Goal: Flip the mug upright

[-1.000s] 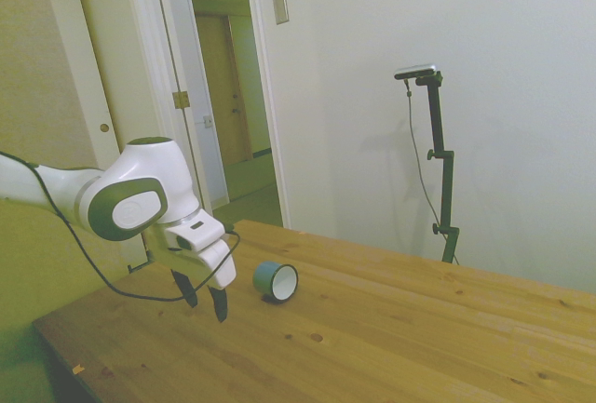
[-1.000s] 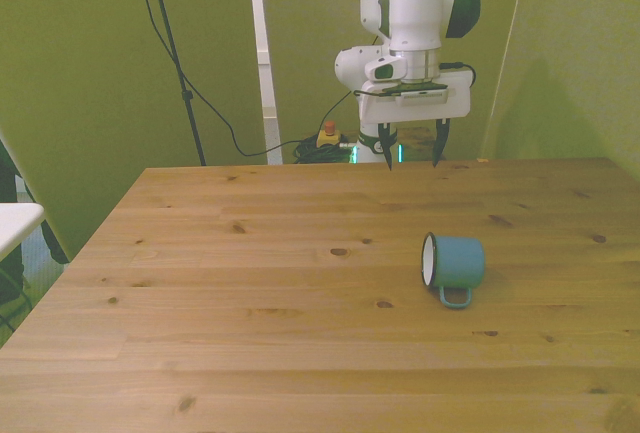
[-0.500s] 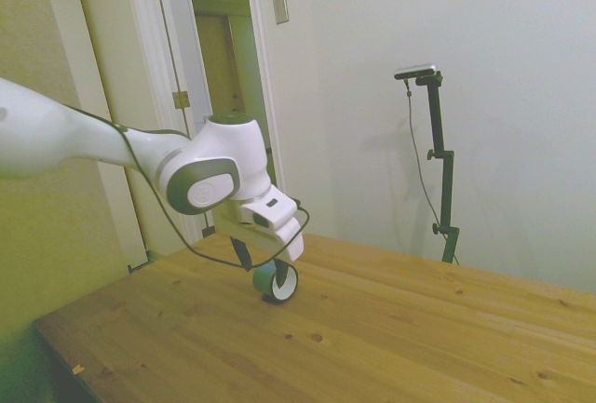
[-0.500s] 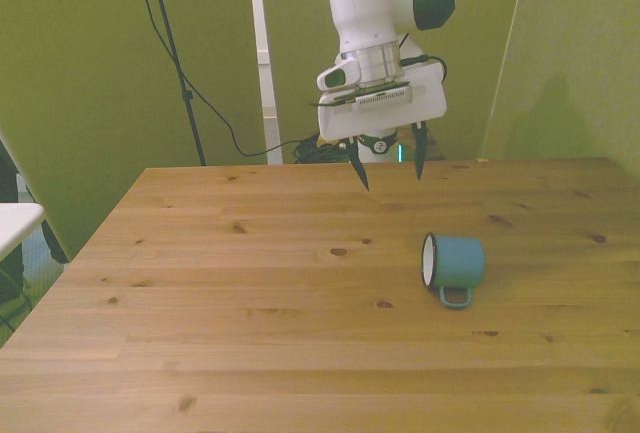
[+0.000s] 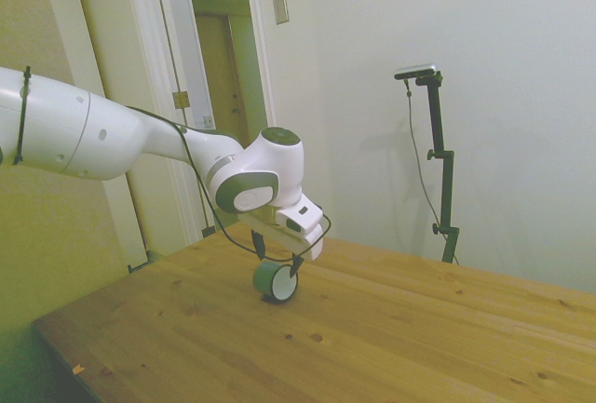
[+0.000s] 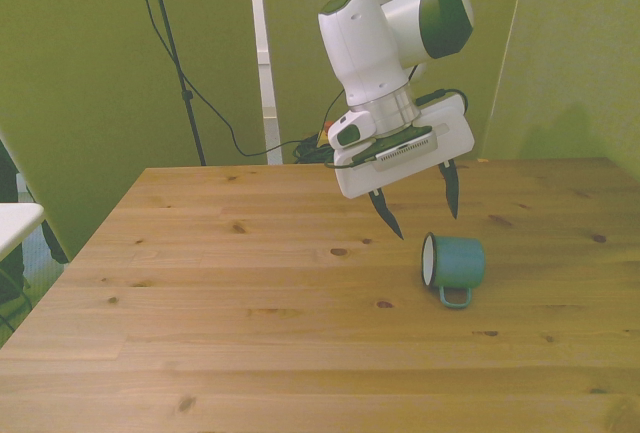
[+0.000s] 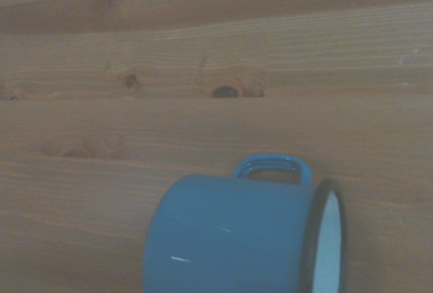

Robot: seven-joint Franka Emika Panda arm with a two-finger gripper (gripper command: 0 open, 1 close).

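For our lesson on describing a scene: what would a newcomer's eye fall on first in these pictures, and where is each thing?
First, the white arm reaching in above the wooden table, its hand open with dark fingers pointing down. Just below it, toward the front view's right, a small teal mug lies on its side, its white inside facing the front view's left and its loop handle toward the table's near edge. The hand hangs over the mug without touching it.

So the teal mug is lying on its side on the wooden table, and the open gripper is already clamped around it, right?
Not quite. The teal mug does lie on its side on the wooden table, and the gripper is open, but it is not clamped around the mug: the front view shows it hovering above, touching nothing.
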